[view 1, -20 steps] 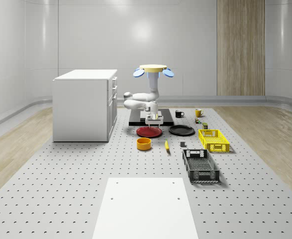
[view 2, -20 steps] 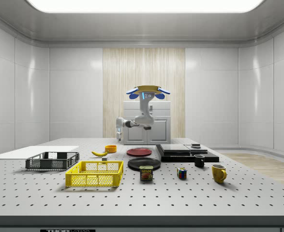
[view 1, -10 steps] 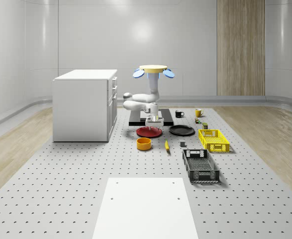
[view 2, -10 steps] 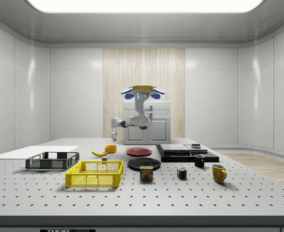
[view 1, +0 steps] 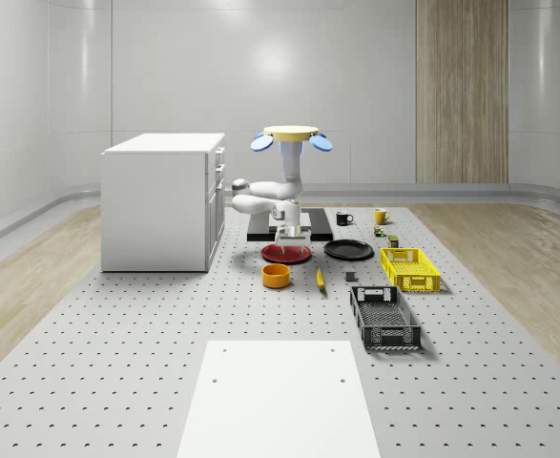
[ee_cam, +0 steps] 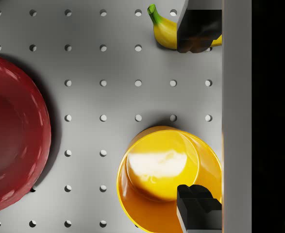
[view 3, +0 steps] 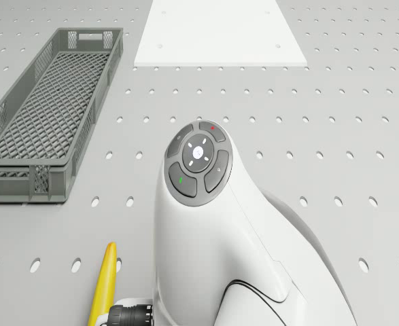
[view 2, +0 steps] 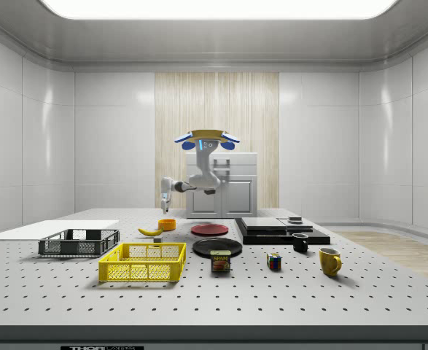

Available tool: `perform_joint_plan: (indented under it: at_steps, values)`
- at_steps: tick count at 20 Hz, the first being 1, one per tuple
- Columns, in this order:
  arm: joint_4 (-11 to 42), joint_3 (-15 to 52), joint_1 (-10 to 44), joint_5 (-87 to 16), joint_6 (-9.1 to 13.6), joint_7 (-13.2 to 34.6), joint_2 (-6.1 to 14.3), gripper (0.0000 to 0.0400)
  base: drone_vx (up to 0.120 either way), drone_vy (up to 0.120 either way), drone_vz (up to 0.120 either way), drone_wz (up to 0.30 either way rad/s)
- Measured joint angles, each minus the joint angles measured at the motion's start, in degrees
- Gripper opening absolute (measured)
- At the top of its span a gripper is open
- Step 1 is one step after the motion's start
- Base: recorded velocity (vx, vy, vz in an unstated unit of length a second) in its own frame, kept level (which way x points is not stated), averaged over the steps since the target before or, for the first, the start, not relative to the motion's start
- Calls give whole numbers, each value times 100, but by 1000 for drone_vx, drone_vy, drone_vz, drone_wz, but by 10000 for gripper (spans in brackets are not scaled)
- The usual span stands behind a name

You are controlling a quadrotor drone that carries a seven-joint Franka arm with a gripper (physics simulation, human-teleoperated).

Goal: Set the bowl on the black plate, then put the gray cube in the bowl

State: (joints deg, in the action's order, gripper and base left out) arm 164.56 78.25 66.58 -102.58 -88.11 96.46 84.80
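The drone point(view 2: 205, 138) is seen hovering over the red plate point(view 1: 286, 253), with the arm stretched out and the jaws point(ee_cam: 198, 119) pointed down at the desk point(view 1: 146, 353). The jaws are wide open and nothing is held. The orange bowl point(ee_cam: 167, 179) sits on the desk right under the jaws, a bit off to one side, near one finger point(ee_cam: 199, 211). A banana point(ee_cam: 165, 32) lies by the other finger. The jaws should be moved until the bowl's rim is between the fingers, then lowered slowly. The black plate point(view 1: 348, 250) waits beside the red plate. The gray cube can be picked out.

Orange bowl point(view 1: 276, 276) upright, black plate point(view 1: 348, 250) apart
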Motion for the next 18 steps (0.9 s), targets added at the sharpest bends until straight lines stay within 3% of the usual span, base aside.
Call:
perform_joint_plan:
  at_steps: [18]
  values:
    - [-228, -892, -144, -801, -491, -288, 191, 400, 0, 0, 0, 0]
